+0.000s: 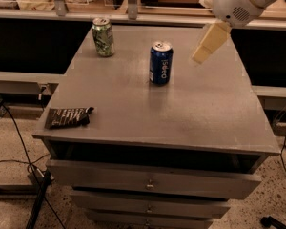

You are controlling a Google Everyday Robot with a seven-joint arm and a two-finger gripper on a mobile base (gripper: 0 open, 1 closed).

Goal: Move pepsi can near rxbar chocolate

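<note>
The pepsi can (160, 62), dark blue with a silver top, stands upright near the middle back of the grey table top (181, 113). The rxbar chocolate (68, 117), a flat dark wrapper, lies at the table's front left corner, far from the can. My gripper (200, 56) hangs above the table to the right of the can, about one can's width away, tilted down and to the left. It touches nothing and holds nothing that shows.
A green-and-white can (103, 37) stands upright at the back left of the table. The table is a cabinet with drawers (148, 182) below its front edge. Cables (19, 147) run over the floor on the left. A shelf with clutter stands behind.
</note>
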